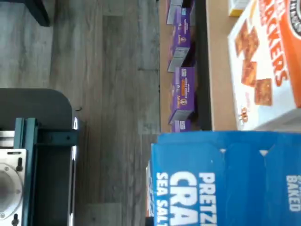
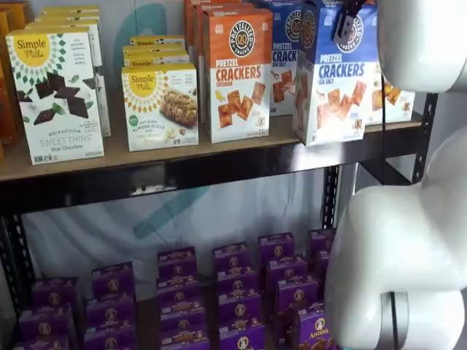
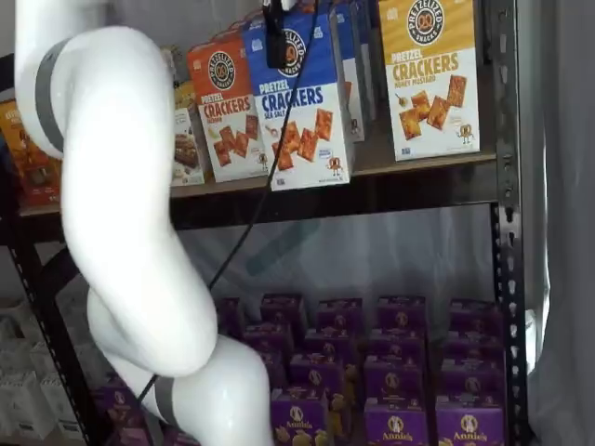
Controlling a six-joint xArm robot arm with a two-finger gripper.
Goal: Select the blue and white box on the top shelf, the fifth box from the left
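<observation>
The blue and white box [image 2: 336, 76] of sea salt pretzel crackers sits at the front of the top shelf [image 2: 182, 171], its lower edge about level with the top of the black front rail in both shelf views [image 3: 297, 107]; in one it tilts a little forward of its row. In the wrist view its blue top flap [image 1: 225, 179] fills the near corner, with "PRETZ", "CRA" and "SEA SALT" readable.

The hand [image 3: 276, 37] shows only as a black finger with a cable beside it, lying against the upper front face of the box; the other finger is hidden, so I cannot tell whether the hand is gripping or merely touching. In the other shelf view a dark finger [image 2: 344, 20] shows at the box's top.

Just beside it stands the orange-topped cheddar cracker box [image 2: 237, 76], and beyond that an almond flour bar box [image 2: 162, 106] and a Sweet Thins mint chocolate box [image 2: 58, 95]. On the other side stands a yellow-topped honey mustard cracker box [image 3: 429, 74]. More blue cartons stand behind it.

Below, rows of purple Annie's boxes [image 3: 395, 423] fill the lower bench. The white arm [image 3: 121, 214] crosses the foreground.
</observation>
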